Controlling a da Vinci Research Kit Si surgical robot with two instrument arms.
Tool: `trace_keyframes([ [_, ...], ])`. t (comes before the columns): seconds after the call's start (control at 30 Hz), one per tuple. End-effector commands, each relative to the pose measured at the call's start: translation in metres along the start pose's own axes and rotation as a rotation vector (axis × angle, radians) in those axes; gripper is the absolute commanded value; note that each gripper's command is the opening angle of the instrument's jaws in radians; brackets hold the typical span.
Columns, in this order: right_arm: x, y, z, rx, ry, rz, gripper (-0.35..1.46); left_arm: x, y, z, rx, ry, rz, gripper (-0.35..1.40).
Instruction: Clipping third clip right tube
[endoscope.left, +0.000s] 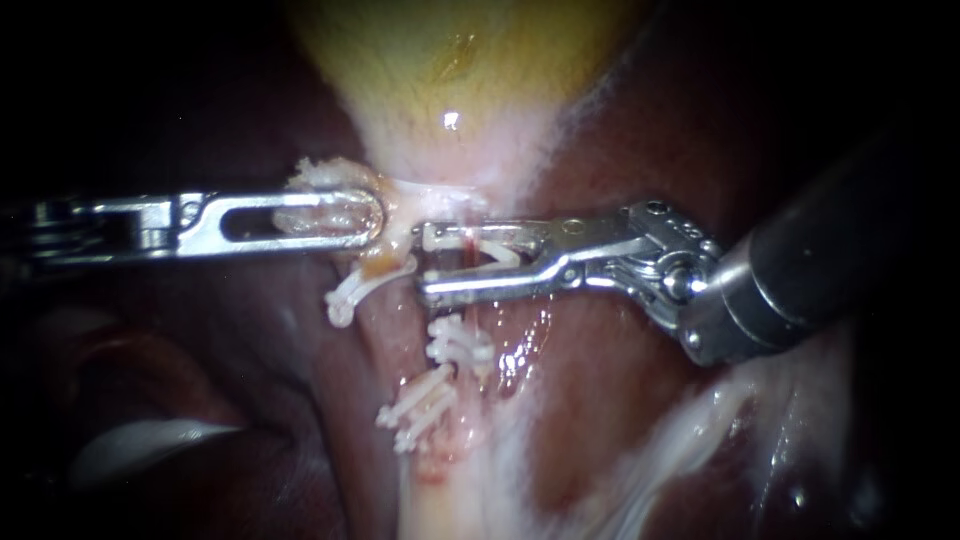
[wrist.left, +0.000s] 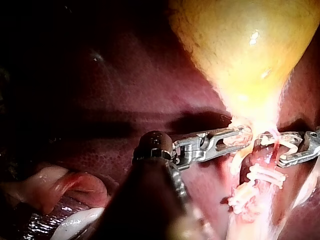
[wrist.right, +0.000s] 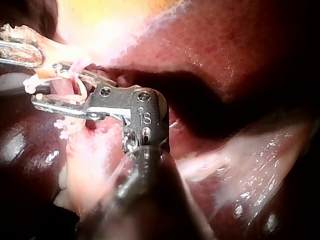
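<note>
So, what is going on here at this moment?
Two instruments work just below the gallbladder, which lies on the liver. The left instrument has its jaws shut on tissue at the gallbladder's neck. The right instrument carries an open white clip between its jaws and has it set across the tube. This clip is not yet closed. Two closed clips already sit on the tube further down.

Support: liver (endoscope.left: 620, 400), dark red, wet | directly on it: yellow gallbladder (endoscope.left: 450, 60) | pale tube (endoscope.left: 432, 490) below it, lying against the liver, carrying white clips (endoscope.left: 460, 345)
</note>
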Motion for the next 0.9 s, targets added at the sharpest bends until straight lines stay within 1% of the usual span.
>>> trace_keyframes([
  [0.03,0.0,0.0,0.0,-0.001,0.0,0.0,0.43,0.0,0.0,0.0,-0.001,-0.001,0.0,-0.35],
  [0.2,0.0,0.0,-0.0001,0.0,-0.001,0.0,0.37,0.0,0.0,0.0,-0.001,-0.001,0.0,-0.35],
  [0.27,-0.0001,-0.0002,-0.0004,0.002,-0.002,0.006,0.23,0.0,0.0,0.0,-0.001,-0.001,0.0,-0.35],
  [0.33,-0.0002,-0.0003,-0.0009,0.004,-0.003,0.024,-0.02,0.0,0.0,0.0,-0.001,-0.001,0.0,-0.35],
  [0.4,-0.0001,-0.0003,-0.0012,0.005,-0.003,0.03,-0.16,0.0,0.0,0.0,-0.001,-0.001,0.0,-0.35],
  [0.43,-0.0001,-0.0003,-0.0014,0.002,-0.003,0.036,-0.28,0.0,0.0,0.0,-0.001,-0.001,0.0,-0.35],
  [0.47,-0.0001,-0.0002,-0.0015,0.0,-0.003,0.042,-0.35,0.0,0.0,0.0,-0.001,-0.001,0.0,-0.35],
  [0.57,-0.0002,-0.0003,-0.0018,-0.026,0.01,0.052,-0.35,0.0,0.0,0.0,-0.001,-0.001,0.0,-0.35],
  [0.6,-0.0002,-0.0003,-0.0019,-0.034,0.007,0.053,-0.35,0.0,0.0,0.0,-0.001,-0.001,0.0,-0.35],
  [0.7,-0.0003,-0.0003,-0.0019,-0.047,-0.029,0.053,-0.35,0.0,0.0,0.0,-0.001,-0.001,0.0,-0.35],
  [0.73,-0.0004,-0.0004,-0.0019,-0.049,-0.035,0.053,-0.35,0.0,0.0,0.0,-0.001,-0.001,0.0,-0.35],
  [0.9,-0.0005,-0.0004,-0.0017,-0.049,-0.035,0.052,-0.35,0.0001,0.0001,0.0,-0.001,-0.001,0.001,-0.35],
])
